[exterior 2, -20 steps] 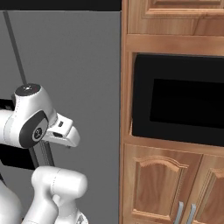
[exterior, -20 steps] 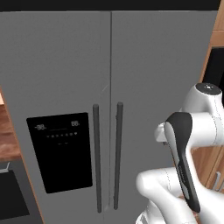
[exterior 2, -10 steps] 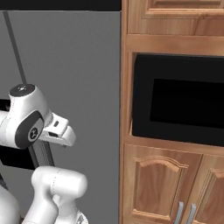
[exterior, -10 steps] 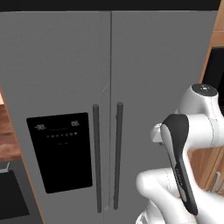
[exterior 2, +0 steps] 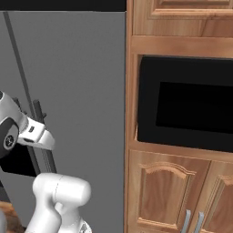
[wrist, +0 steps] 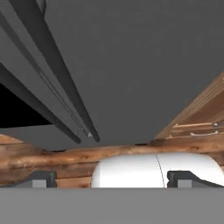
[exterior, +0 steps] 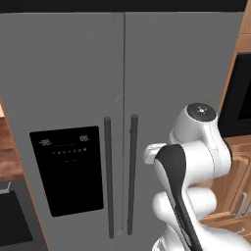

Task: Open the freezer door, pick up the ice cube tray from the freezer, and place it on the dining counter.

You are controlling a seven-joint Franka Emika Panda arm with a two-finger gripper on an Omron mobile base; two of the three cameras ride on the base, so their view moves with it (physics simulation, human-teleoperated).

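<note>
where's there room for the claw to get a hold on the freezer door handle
Crowded: the freezer door handle stands close beside the plain door's handle, with only a slim gap between the bars. Free: the strip of grey door between that handle and the black dispenser panel, and the bare door face above both bars. The claw is open.

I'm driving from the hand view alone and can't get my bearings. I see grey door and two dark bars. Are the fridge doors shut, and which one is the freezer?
Observer: Both are shut. The freezer door is the left one in the left base view, with the black dispenser panel.
Operator: Where's its handle?
Observer: The handle is a vertical bar at that door's right edge, close beside the plain door's handle.
Operator: What's right of the fridge?
Observer: Wooden cabinets holding a black built-in oven.
</note>
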